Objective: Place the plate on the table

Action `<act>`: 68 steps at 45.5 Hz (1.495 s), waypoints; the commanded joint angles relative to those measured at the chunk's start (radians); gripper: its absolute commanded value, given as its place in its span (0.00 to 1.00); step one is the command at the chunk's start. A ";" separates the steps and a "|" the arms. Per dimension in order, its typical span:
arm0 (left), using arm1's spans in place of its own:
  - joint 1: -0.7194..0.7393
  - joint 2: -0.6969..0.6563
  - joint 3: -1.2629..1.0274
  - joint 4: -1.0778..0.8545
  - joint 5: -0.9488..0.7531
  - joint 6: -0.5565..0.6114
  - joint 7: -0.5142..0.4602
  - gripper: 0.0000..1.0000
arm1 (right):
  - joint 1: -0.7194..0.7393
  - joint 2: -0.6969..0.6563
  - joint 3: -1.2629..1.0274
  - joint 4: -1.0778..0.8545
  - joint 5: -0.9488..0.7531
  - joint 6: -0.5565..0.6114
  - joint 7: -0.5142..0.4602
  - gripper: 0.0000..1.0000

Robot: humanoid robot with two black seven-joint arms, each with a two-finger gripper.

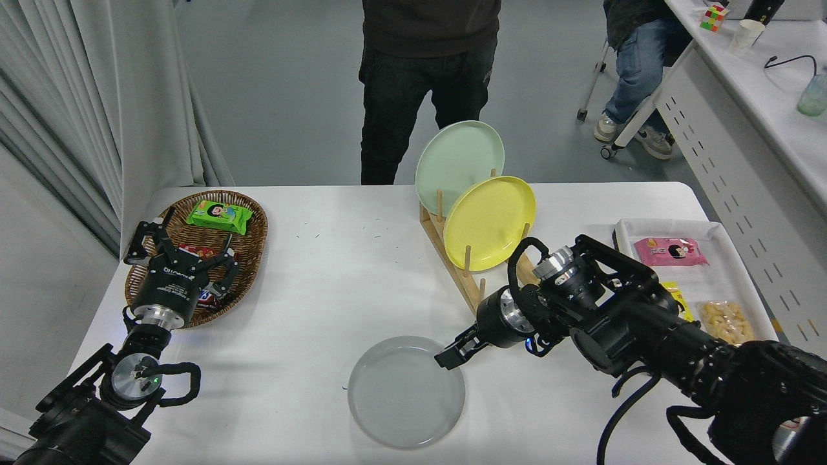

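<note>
My right gripper (450, 356) is open at the plate's rim at two o'clock; the plate sits flat on the table (323, 290), near edge. My left gripper (184, 261), fingers spread, rests over the basket (249, 223) of snack packets. The tray (711, 227) holds snacks too.
</note>
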 commanded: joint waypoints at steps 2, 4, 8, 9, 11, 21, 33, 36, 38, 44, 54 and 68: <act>-0.001 0.001 0.000 0.000 0.000 -0.001 0.001 0.98 | 0.008 0.000 0.001 0.031 0.001 0.000 -0.002 0.82; -0.001 0.000 0.000 0.000 0.000 0.001 0.001 0.98 | 0.008 0.000 0.001 0.037 0.003 0.000 -0.002 0.82; -0.001 0.000 0.000 0.000 0.000 0.001 0.001 0.98 | 0.008 0.000 0.000 0.049 0.001 0.000 -0.003 0.82; -0.001 0.000 0.000 0.000 0.000 -0.001 0.001 0.98 | 0.007 0.000 0.000 0.051 0.001 0.000 -0.005 0.82; -0.001 0.000 0.000 0.000 0.000 -0.001 -0.001 0.98 | 0.005 0.000 0.000 0.052 0.001 0.000 -0.007 0.82; -0.001 0.000 0.000 0.000 0.000 0.001 -0.001 0.98 | 0.008 0.000 -0.002 0.060 0.064 0.000 -0.100 0.82; -0.001 0.000 0.000 0.000 0.000 0.001 -0.001 0.98 | 0.039 0.000 0.001 0.124 0.077 0.000 -0.194 0.82; -0.001 0.001 0.000 0.000 0.000 -0.001 0.001 0.98 | 0.057 0.000 0.003 0.141 0.078 0.000 -0.200 0.82; -0.001 0.001 0.000 0.000 0.000 0.001 0.001 0.98 | 0.070 0.000 0.007 0.154 0.080 0.000 -0.211 0.82; 0.000 0.001 0.000 0.000 0.000 0.001 -0.001 0.98 | 0.123 0.000 0.052 0.187 0.077 0.000 -0.247 0.82; 0.000 0.001 0.000 0.000 0.000 0.001 0.001 0.98 | 0.169 0.000 0.061 0.227 0.064 0.000 -0.255 0.82; 0.000 0.000 0.000 0.000 0.000 0.001 -0.001 0.98 | 0.211 -0.103 0.067 0.230 0.061 0.467 -0.255 0.98</act>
